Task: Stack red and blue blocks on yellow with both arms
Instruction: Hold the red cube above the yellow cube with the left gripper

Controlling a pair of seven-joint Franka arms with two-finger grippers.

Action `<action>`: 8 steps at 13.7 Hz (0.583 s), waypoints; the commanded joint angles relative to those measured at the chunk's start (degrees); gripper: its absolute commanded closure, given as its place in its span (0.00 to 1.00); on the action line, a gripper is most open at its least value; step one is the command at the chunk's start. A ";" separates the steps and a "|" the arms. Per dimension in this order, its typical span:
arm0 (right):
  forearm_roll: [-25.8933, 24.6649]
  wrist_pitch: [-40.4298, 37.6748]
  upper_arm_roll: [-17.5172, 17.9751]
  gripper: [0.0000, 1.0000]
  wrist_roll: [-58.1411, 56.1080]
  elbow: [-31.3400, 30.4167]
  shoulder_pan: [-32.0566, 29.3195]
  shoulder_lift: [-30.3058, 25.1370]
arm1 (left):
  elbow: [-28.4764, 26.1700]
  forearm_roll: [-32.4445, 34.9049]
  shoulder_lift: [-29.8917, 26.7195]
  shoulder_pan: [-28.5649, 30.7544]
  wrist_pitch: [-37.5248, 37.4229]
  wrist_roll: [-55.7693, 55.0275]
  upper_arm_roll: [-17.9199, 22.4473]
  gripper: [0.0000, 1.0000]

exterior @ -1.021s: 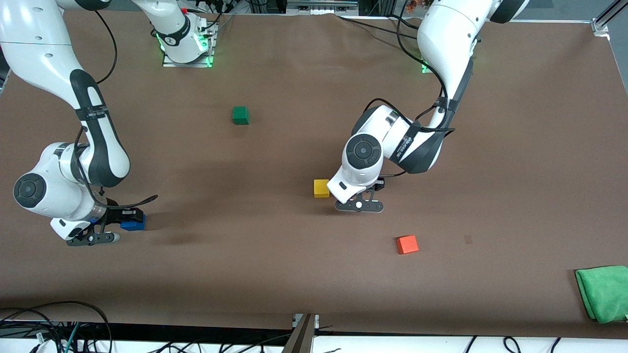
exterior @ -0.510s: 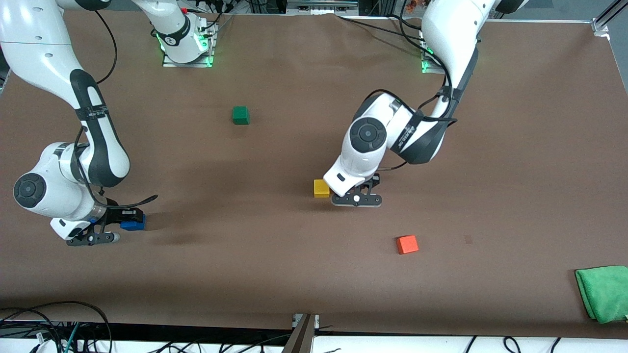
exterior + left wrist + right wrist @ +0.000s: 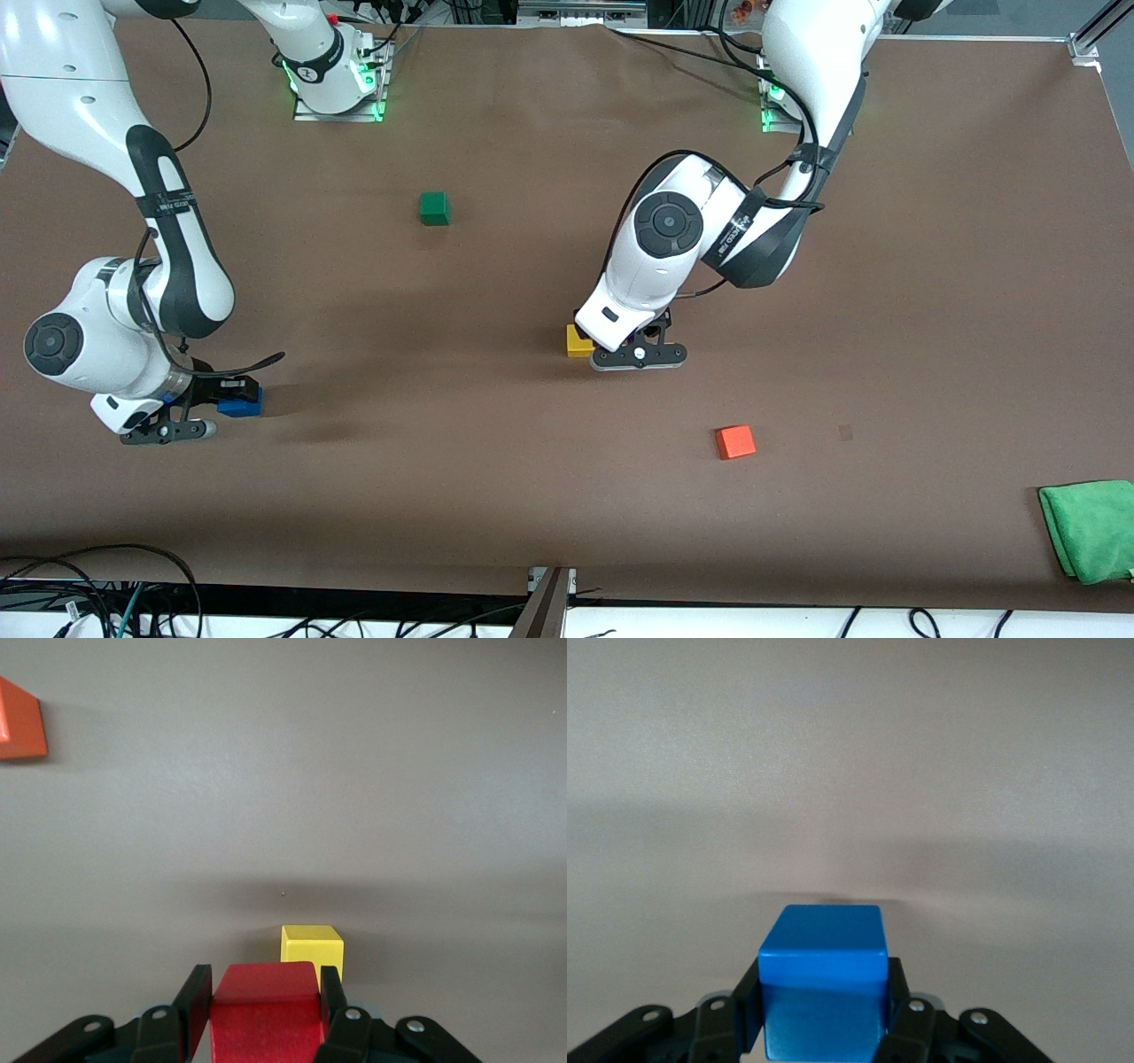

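Note:
The yellow cube (image 3: 576, 344) sits mid-table, partly covered by the left hand. My left gripper (image 3: 636, 353) hovers right beside and slightly over it, shut on the red block (image 3: 264, 1008). The hand hides the red block in the front view. In the left wrist view the yellow cube (image 3: 312, 950) shows just past the red block's edge. My right gripper (image 3: 229, 400) is low toward the right arm's end of the table, shut on the blue block (image 3: 823, 983). The blue block (image 3: 241, 407) also pokes out of the fingers in the front view.
An orange-red cube (image 3: 735, 441) lies nearer the front camera than the yellow cube. A green cube (image 3: 434, 208) lies closer to the robots' bases. A folded green cloth (image 3: 1090, 530) sits at the table's corner, toward the left arm's end.
The left arm has carried the red block sideways toward the yellow cube, and its hand now covers part of that cube. The right arm has not moved.

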 commanded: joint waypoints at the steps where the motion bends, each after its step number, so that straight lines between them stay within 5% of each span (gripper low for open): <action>1: -0.11 -0.16 0.32 0.58 -0.67 -0.51 -0.36 -1.11 | -0.14 -0.93 1.30 -0.61 1.23 -0.60 -0.01 1.00; 8: -0.11 -3.13 0.40 0.58 -0.67 1.41 -0.19 -1.11 | 1.96 -0.93 2.17 -1.39 1.32 -4.54 0.08 1.00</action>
